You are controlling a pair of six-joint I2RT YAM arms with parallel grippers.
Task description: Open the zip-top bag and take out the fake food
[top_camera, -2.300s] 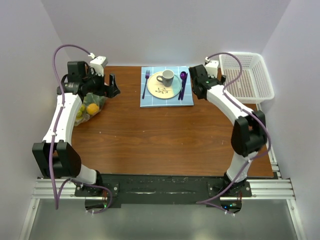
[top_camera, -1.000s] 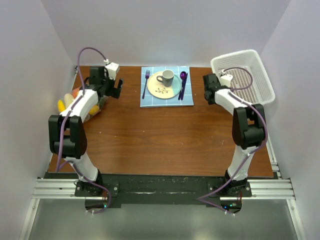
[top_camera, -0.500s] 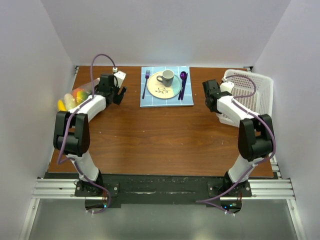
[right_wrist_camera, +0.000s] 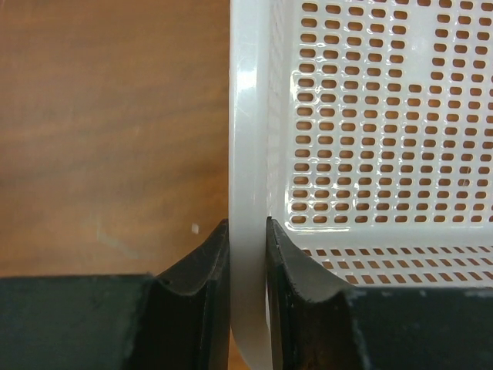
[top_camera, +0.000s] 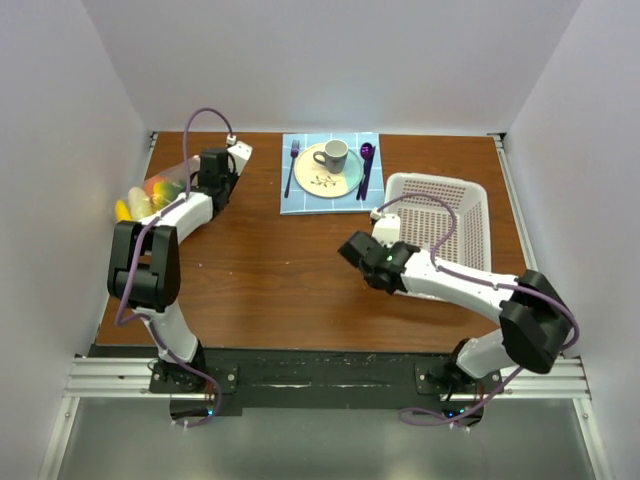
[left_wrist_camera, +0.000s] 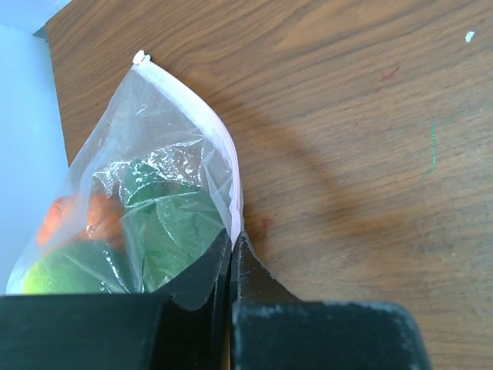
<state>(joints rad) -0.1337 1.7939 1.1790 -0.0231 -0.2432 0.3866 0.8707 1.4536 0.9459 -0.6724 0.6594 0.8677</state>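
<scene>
The clear zip-top bag lies at the table's left edge, its pinkish zip strip running toward me. The fake food is inside: green pieces, an orange-red one and a yellow-green one; yellow and orange show from above. My left gripper is shut on the bag's zip edge. My right gripper is shut on the rim of the white perforated basket, right of centre.
At the back centre a blue mat holds a pale plate with a grey cup, a purple fork and a purple spoon. White walls close in the left, back and right sides.
My left gripper has closed on the bag's zip edge. My right arm has pulled the basket from the back right corner toward the middle of the table.
</scene>
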